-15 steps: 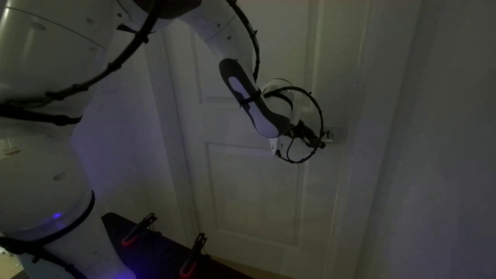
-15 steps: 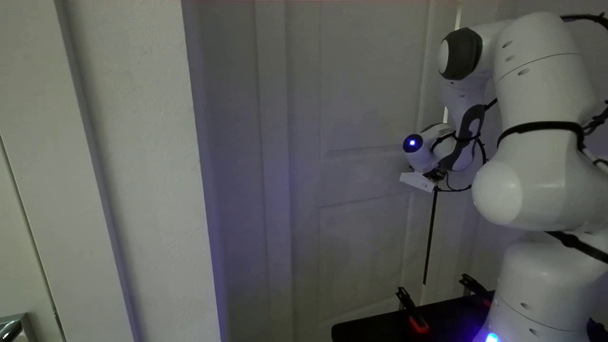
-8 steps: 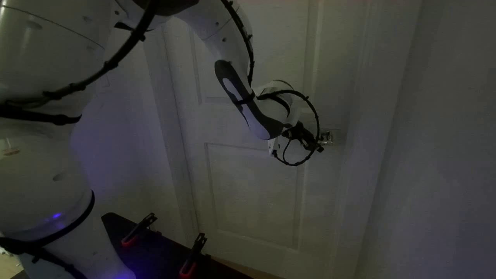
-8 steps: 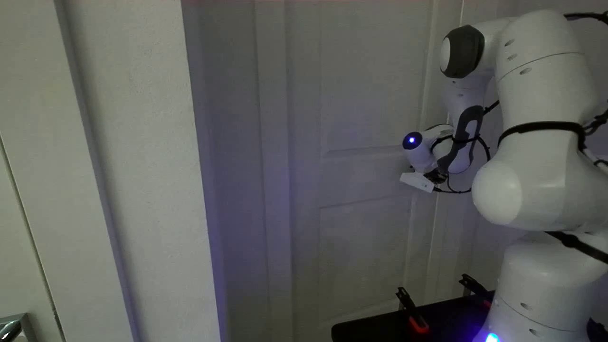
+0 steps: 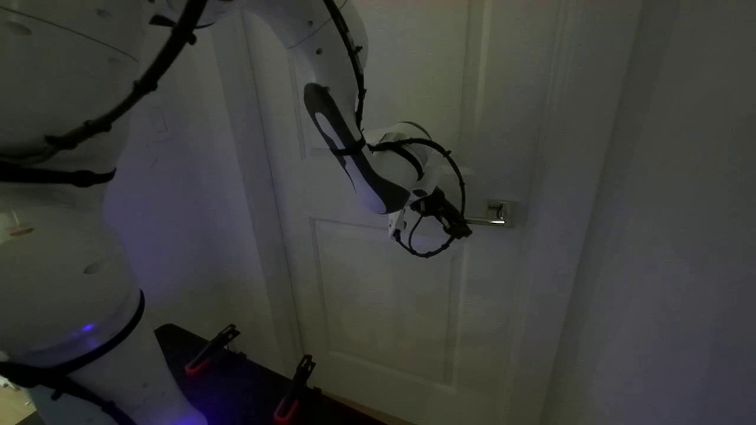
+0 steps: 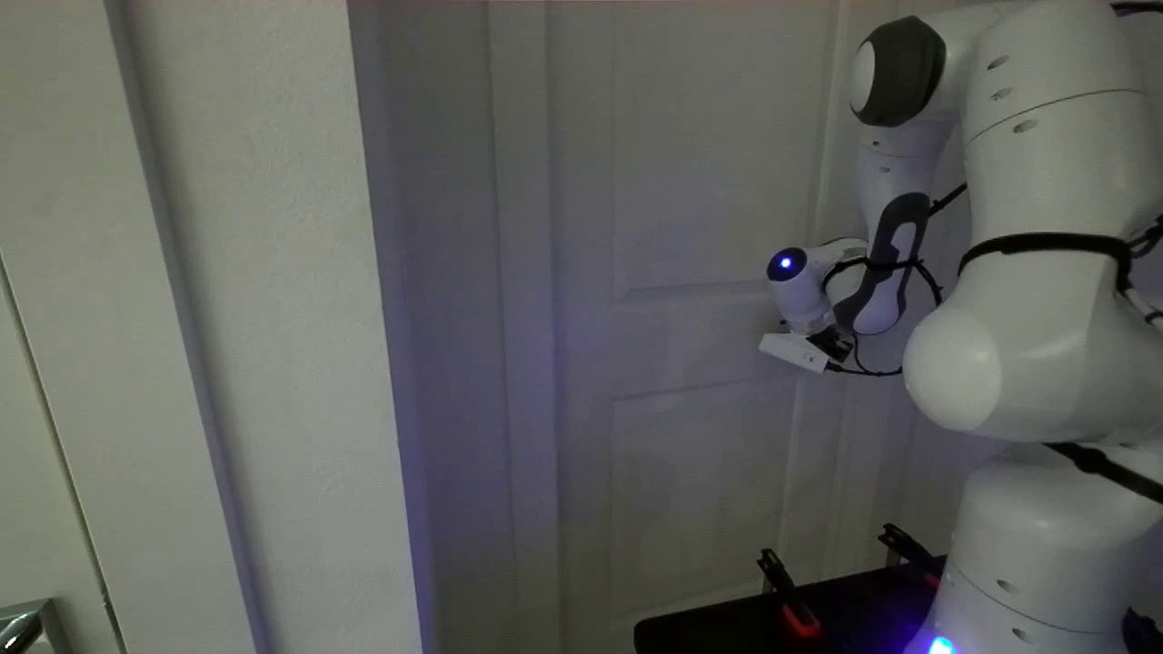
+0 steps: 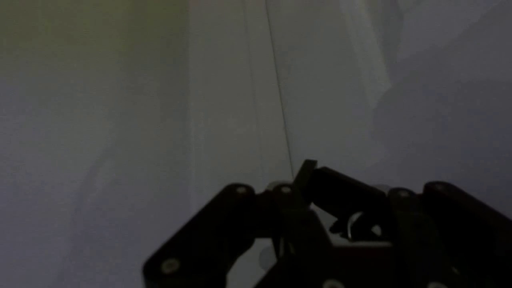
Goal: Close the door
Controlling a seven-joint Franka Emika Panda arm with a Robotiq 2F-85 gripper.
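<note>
The white panelled door [image 5: 390, 301] stands flush against its frame [image 5: 549, 283], and no lit gap shows along its edge. In the wrist view a thin dark seam runs between the door [image 7: 328, 120] and the frame [image 7: 224, 88]. Its silver lever handle [image 5: 501, 213] shows just right of my gripper [image 5: 465, 230]; whether they touch I cannot tell. The black fingertips of the gripper [image 7: 314, 176] almost meet in the wrist view, with nothing seen between them. My arm hides them in an exterior view, where the door [image 6: 709, 490] also looks flat.
A black base table [image 5: 248, 383] with red-and-black clamps [image 6: 790, 604] sits below the arm. A white wall [image 5: 667, 236] rises right of the frame. In an exterior view a wall corner [image 6: 273, 318] and another silver handle [image 6: 32, 627] stand at the left.
The bright gap along the door's edge has vanished as the door came flush. My gripper has drawn back from the handle, leftward in an exterior view, uncovering the lever, and its jaws have come almost together.
</note>
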